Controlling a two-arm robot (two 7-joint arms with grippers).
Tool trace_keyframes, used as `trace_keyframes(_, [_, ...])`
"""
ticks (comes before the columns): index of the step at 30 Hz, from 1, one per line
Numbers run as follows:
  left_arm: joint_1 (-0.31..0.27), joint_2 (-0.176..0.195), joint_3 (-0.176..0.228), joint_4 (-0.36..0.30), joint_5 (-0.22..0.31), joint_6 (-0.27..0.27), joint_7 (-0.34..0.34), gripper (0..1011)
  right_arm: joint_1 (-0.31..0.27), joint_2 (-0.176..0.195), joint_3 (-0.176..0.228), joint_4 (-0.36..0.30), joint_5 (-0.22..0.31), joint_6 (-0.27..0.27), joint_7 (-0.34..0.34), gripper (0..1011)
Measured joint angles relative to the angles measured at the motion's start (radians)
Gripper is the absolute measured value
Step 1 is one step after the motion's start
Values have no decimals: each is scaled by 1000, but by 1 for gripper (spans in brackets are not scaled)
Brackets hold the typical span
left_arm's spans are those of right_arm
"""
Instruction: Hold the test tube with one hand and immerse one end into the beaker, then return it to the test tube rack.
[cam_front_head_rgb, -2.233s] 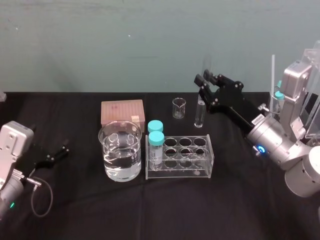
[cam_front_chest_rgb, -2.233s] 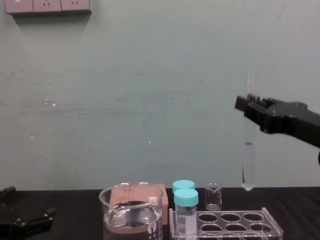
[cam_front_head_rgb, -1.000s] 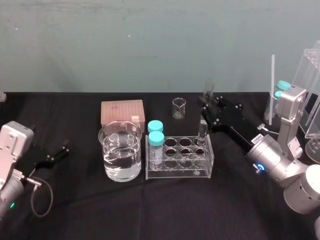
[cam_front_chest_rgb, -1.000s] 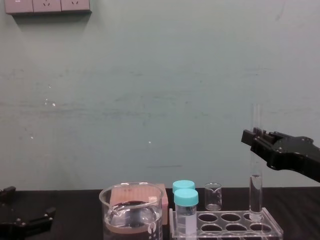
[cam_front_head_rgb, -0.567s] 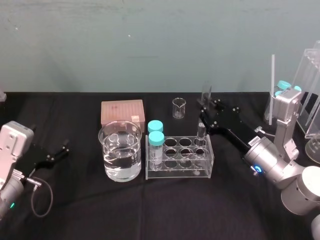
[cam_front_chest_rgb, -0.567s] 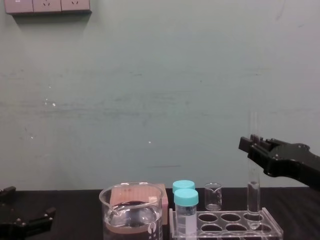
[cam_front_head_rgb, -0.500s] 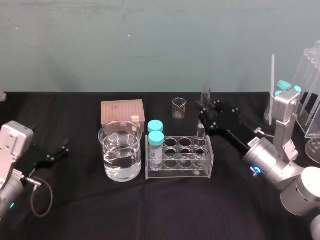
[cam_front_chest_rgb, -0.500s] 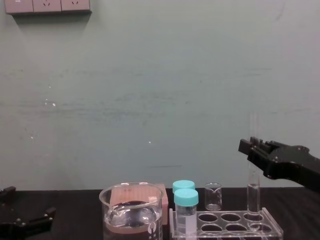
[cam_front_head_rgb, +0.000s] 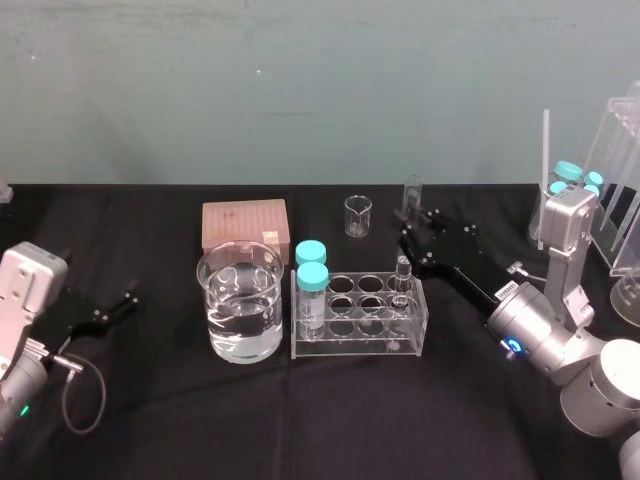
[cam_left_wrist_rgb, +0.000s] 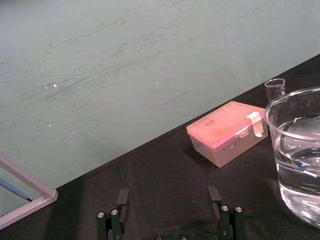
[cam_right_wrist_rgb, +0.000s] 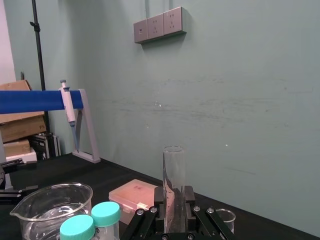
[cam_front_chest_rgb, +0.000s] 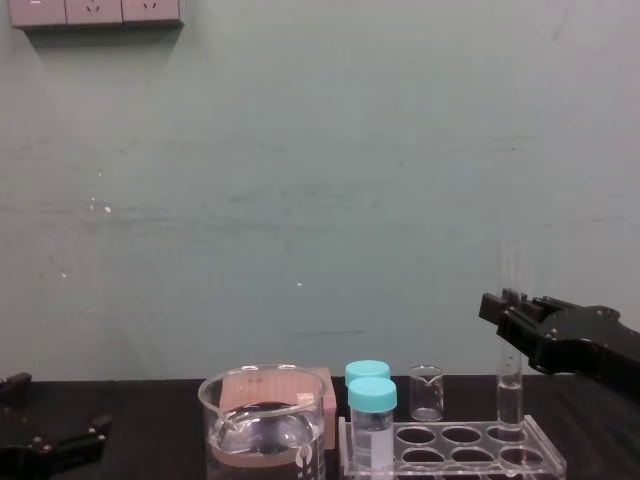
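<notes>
Test tube (cam_front_chest_rgb: 509, 395) upright in rear-right hole of rack (cam_front_head_rgb: 358, 345); your R gripper (cam_front_head_rgb: 408, 236) reaches in low from right, jaws pinching it, lower vs 0.5 s ago. L gripper (cam_front_head_rgb: 122, 303) parked, jaws spread.

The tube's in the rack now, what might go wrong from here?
The right gripper holds the test tube in a right-hand hole of the test tube rack; the left gripper lies idle. Pulling back before the jaws open could drag the rack or tip the tube. Pressing lower might crack the glass against the rack's base.
</notes>
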Motion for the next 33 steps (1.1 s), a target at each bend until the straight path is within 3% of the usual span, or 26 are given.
trace_keyframes(33, [0, 0, 0, 0, 0, 0, 0, 1000, 7, -12, 1, 55, 6, -2, 13, 227])
